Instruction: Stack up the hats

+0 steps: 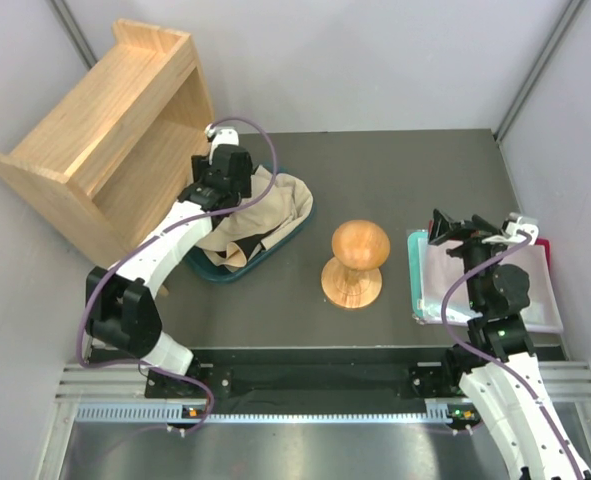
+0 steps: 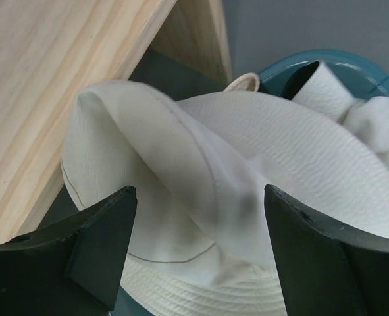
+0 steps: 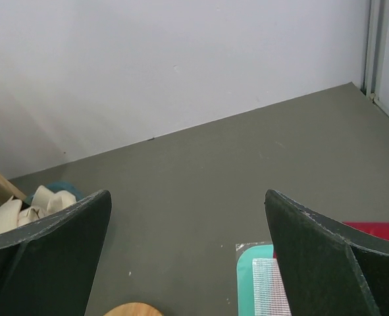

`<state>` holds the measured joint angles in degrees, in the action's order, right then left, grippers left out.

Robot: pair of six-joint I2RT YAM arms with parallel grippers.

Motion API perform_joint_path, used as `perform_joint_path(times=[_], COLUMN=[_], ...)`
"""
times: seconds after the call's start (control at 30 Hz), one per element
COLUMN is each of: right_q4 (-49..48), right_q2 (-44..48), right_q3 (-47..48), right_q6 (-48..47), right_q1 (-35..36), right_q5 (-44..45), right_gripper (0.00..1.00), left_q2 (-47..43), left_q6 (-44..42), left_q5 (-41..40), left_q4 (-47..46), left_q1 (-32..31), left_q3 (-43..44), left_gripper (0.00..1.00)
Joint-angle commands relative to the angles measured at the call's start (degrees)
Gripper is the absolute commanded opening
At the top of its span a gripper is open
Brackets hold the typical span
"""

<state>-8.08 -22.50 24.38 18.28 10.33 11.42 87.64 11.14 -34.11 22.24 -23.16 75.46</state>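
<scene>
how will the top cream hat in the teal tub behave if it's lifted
Probably floppy: the top cream hat lies folded and creased in the teal tub. It looks like thin fabric, so likely light, and should sag from the left hand rather than hold shape.

The wooden shelf (image 1: pixel 95 140) is crowding the far-left corner, its side standing just beside the teal tub (image 1: pixel 230 277). The left gripper (image 2: pixel 199 191), jaws spread wide, is hanging in the tight gap between the wood and the heaped hats (image 1: pixel 275 205). The mushroom stand (image 1: pixel 357 250) is standing mid-table, blocking the straight path between the tub and the right gripper (image 3: pixel 187 194). Bare table (image 1: pixel 395 170) is lying open beyond the stand, toward the far wall. Flat sheets (image 1: pixel 535 290) are covering the right edge.
</scene>
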Motion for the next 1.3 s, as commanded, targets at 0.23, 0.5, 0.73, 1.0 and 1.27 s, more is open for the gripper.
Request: perform_joint_path(times=[0.23,0.5,0.73,1.0,1.27], right_q4=[-2.3,-0.8,0.17,-11.51,-16.43], right_q2=[-1.32,-3.24,-5.88,-12.11,-22.84], right_q3=[2.34,4.71,9.36,12.18,16.92], right_q6=[0.7,-1.05,1.92,18.79,20.12], right_q1=[-0.4,-0.4,-0.4,4.33,23.13], right_q5=[-1.75,-6.83,-17.82,-35.5,-29.35], right_gripper=[1.0,1.0,1.0,1.0,1.0], left_q2=[-3.69,-12.92,-21.62,-27.69,-29.71], left_q6=[-0.23,-1.2,0.99,6.09,6.97], left_q5=[6.94,20.03,32.33,51.31,57.92], left_q4=[-12.99,-18.81,-18.9,-18.37,-16.88], left_q1=[4.0,4.0,3.91,3.47,2.07], left_q3=[-6.37,-9.37,-9.19,-9.19,-9.46], left_gripper=[0.26,0.0,0.0,0.0,0.0])
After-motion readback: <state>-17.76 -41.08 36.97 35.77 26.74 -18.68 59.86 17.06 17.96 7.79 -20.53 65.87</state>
